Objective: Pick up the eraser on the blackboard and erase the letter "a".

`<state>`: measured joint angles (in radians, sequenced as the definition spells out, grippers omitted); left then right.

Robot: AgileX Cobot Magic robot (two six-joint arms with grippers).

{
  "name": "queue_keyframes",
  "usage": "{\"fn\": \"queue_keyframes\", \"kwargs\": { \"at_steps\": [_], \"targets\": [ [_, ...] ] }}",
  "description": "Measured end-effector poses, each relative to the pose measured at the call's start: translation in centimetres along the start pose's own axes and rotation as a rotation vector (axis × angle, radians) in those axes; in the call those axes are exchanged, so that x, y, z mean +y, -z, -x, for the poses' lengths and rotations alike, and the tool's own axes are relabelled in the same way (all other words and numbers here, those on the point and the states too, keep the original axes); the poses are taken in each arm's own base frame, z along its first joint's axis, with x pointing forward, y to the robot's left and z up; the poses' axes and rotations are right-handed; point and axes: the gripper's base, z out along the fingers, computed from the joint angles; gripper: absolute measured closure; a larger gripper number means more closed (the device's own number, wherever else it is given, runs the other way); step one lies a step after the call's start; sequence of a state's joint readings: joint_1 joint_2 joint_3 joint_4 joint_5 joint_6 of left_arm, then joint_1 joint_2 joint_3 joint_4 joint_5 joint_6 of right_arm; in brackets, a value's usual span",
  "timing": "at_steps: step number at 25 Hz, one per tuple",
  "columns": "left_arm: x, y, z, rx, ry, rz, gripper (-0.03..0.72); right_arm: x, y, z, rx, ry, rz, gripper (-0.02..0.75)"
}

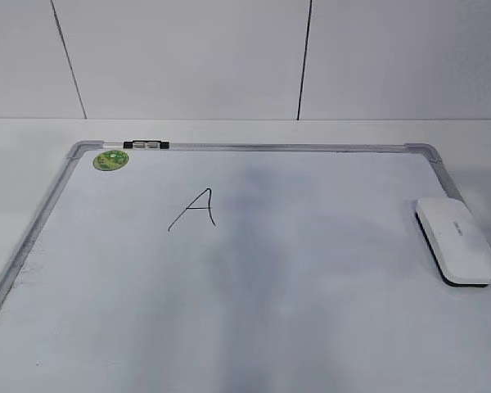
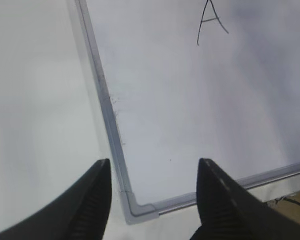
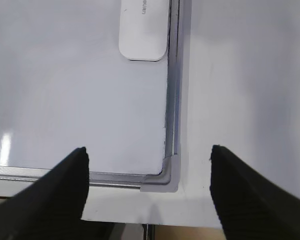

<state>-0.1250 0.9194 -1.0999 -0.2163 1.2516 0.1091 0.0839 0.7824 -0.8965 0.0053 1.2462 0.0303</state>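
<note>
The blackboard [image 1: 311,278] is a white dry-erase board with a silver frame, lying flat. The white eraser [image 1: 457,240] lies on it at the right edge, next to the frame. No lowercase cursive letter "a" shows in any view. An angular capital "A" [image 1: 195,209] is written left of the middle. My left gripper [image 2: 154,162] is open and empty above the board's near left corner [image 2: 137,210]; the capital "A" [image 2: 210,22] is far ahead of it. My right gripper [image 3: 148,148] is open and empty above the near right corner [image 3: 165,180], with the eraser [image 3: 144,30] ahead of it.
A green round sticker [image 1: 110,160] sits in the board's far left corner. A small black and white piece [image 1: 146,144] rests on the far frame. White table surrounds the board; its front edge [image 3: 155,220] shows below the right gripper. A white wall stands behind.
</note>
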Motion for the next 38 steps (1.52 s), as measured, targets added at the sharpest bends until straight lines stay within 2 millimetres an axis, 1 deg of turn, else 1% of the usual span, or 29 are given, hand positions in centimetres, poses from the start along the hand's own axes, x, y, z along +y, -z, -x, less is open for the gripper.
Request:
{"fn": "queue_keyframes", "kwargs": {
  "at_steps": [3,5,9,11,16,20,23,26,30,35,38],
  "targets": [
    [-0.1,0.3,-3.2,-0.006,-0.006,0.014,0.276,-0.1,0.2,-2.2,-0.022,0.0,0.002,0.145],
    [-0.2,0.6,-5.2,-0.023,-0.012,0.019,0.276,-0.1,-0.2,-3.6,-0.022,0.0,0.004,0.145],
    [-0.1,0.3,-8.6,-0.029,-0.02,0.038,0.276,-0.2,-0.9,-6.4,-0.031,-0.001,0.007,0.145],
    [0.0,0.0,-10.0,-0.03,-0.024,0.05,0.276,-0.2,-1.2,-7.7,-0.044,0.001,0.007,0.145],
    [0.3,-1.4,-12.9,-0.01,-0.023,0.057,0.276,-0.3,-1.8,-10.1,-0.078,0.03,0.005,0.145],
    [0.6,-2.6,-14.6,0.017,-0.025,0.073,0.276,-0.3,-1.8,-10.9,-0.125,0.047,0.003,0.145],
    [0.7,-2.8,-15.2,0.006,-0.029,0.084,0.276,-0.5,-1.6,-11.0,-0.156,0.055,-0.015,0.145],
    [0.8,-2.9,-15.1,-0.035,-0.031,0.09,0.276,-0.6,-1.7,-10.9,-0.178,0.06,-0.023,0.145],
    [0.9,-3.0,-14.8,-0.075,-0.033,0.096,0.276,-0.6,-2.4,-10.8,-0.198,0.061,-0.023,0.145],
    [1.1,-3.7,-14.7,-0.103,-0.031,0.1,0.276,-0.6,-2.5,-10.7,-0.208,0.062,-0.025,0.145],
    [1.1,-3.7,-14.7,-0.108,-0.031,0.101,0.276,-0.6,-2.5,-10.7,-0.208,0.062,-0.025,0.145]
  ]
}}
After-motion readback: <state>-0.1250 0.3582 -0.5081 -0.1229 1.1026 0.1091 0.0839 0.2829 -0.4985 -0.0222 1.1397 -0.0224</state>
